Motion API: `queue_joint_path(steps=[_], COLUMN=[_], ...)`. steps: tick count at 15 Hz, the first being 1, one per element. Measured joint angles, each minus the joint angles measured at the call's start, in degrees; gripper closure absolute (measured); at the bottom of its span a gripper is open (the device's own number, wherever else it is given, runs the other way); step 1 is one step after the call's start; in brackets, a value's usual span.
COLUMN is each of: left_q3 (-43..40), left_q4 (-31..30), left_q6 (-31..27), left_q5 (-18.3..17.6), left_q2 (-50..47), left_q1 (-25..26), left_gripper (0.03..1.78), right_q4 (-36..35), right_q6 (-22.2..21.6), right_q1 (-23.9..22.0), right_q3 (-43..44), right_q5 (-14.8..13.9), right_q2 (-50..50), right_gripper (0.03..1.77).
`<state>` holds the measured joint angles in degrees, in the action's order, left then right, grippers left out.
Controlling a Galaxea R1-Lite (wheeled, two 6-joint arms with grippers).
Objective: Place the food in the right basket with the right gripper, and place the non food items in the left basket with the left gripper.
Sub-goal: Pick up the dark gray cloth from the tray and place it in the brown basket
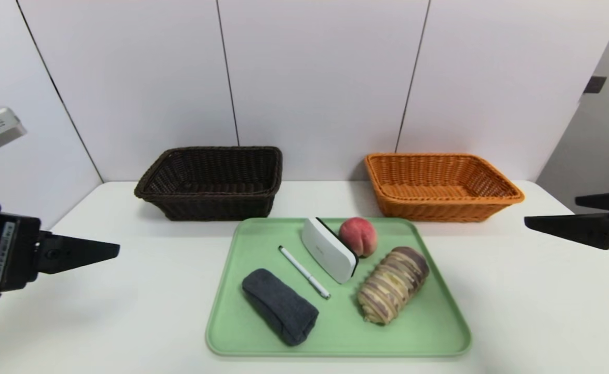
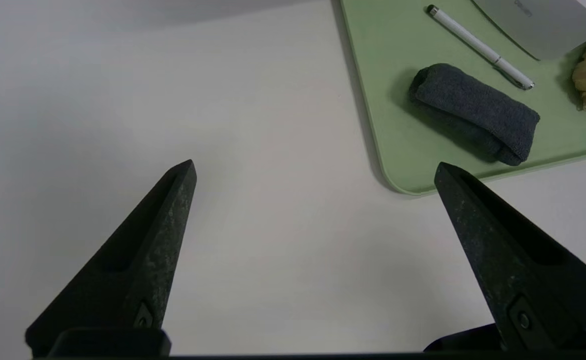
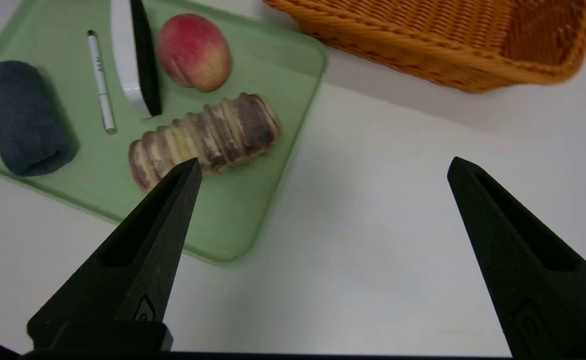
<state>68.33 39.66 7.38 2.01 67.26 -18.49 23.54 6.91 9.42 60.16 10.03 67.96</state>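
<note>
On the green tray (image 1: pixel 346 322) lie a pink-red peach (image 1: pixel 359 236), a striped bread roll (image 1: pixel 393 291), a white block with a black edge (image 1: pixel 329 249), a slim white pen (image 1: pixel 304 271) and a rolled dark grey cloth (image 1: pixel 279 305). The dark brown left basket (image 1: pixel 208 193) and the orange-tan right basket (image 1: pixel 450 200) stand behind the tray, both with nothing in them. My left gripper (image 2: pixel 315 167) hovers open over bare table, left of the tray and the cloth (image 2: pixel 473 112). My right gripper (image 3: pixel 325 162) is open to the right of the tray, near the roll (image 3: pixel 208 135).
The white table (image 1: pixel 517 311) spreads round the tray, with a white panelled wall close behind the baskets. The peach (image 3: pixel 193 50) rests against the block's black edge (image 3: pixel 145 60). The pen (image 3: pixel 100 80) lies between block and cloth (image 3: pixel 23 117).
</note>
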Motion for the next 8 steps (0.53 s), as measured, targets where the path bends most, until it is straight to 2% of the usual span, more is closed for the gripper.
queue_joint_path(steps=[3, 8], left_q3=[4.2, 6.6], left_q4=[1.5, 1.7], left_q6=[3.0, 4.5], left_q5=[1.1, 1.3], left_q2=[5.6, 10.7], left_q1=[-4.5, -8.7], left_gripper=[0.12, 0.12], right_q4=[0.1, 0.0], right_q6=[0.0, -0.4], right_q1=[4.4, 4.9], right_q3=[3.9, 5.1], right_q5=[0.0, -0.2], right_q2=[4.1, 6.9], right_gripper=[0.10, 0.10])
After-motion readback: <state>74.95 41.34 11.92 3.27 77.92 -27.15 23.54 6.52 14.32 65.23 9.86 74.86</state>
